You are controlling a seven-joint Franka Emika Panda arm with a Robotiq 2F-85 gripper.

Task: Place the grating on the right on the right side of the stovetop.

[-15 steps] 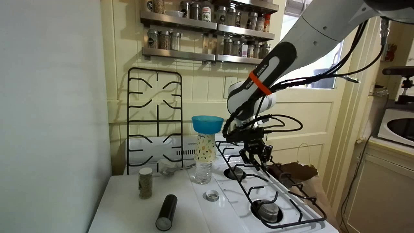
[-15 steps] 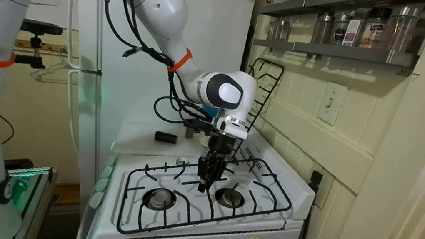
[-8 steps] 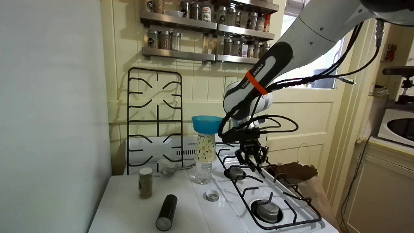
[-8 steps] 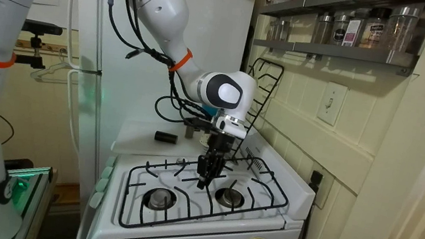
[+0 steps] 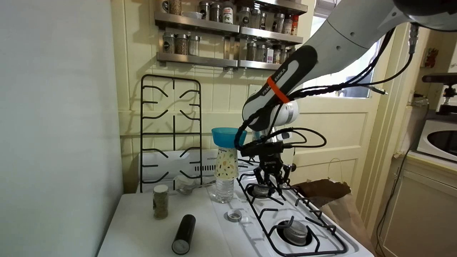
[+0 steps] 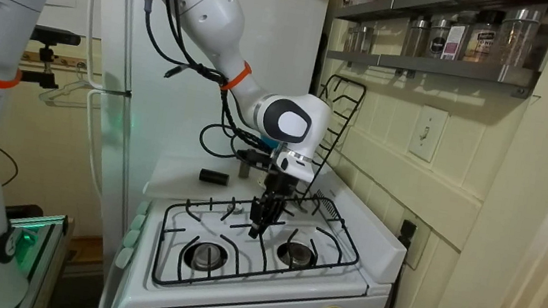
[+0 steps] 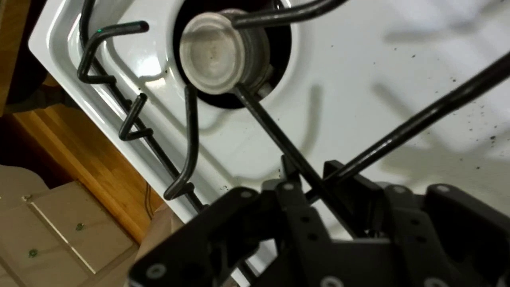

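The claw [image 7: 312, 171] points down from the arm [image 5: 335, 46], its fingers [image 7: 364, 191] drawn in close about the crossing of two bars of the grating [image 7: 279, 135]; I record it as gripping the grating there. The grating spreads to either side of the claw, over the two-burner part of the stovetop [image 7: 350, 103]. In the wrist view, bar shadows on the enamel fall apart from the bars, so that portion of the frame sits off the surface. Whether a corner touches elsewhere, I cannot tell.

In an exterior view the claw hangs between two burners, both lower than it: the front burner [image 7: 213, 54] to one side, the rear burner [image 6: 299, 258] to the other.

Near the claw, on its left in an exterior view: a blue bowl [image 5: 223, 137] on a speckled cup [image 5: 226, 164], the cup on a clear ribbed vessel [image 5: 224, 192]. Lower, also left, a small ring-shaped piece [image 5: 234, 218]; farther left, a black cylinder [image 5: 184, 233] on its side and an upright jar [image 5: 160, 205] with a pale lid. Well left of the claw and reaching above it, a second grate [image 5: 174, 133] stands on end; an exterior view shows it tilted toward the wall [image 6: 388, 149]. To the claw's right, lower, a brown paper bag [image 5: 348, 216]. High above the claw, shelves [image 5: 198, 60] bearing spice jars [image 5: 182, 44].
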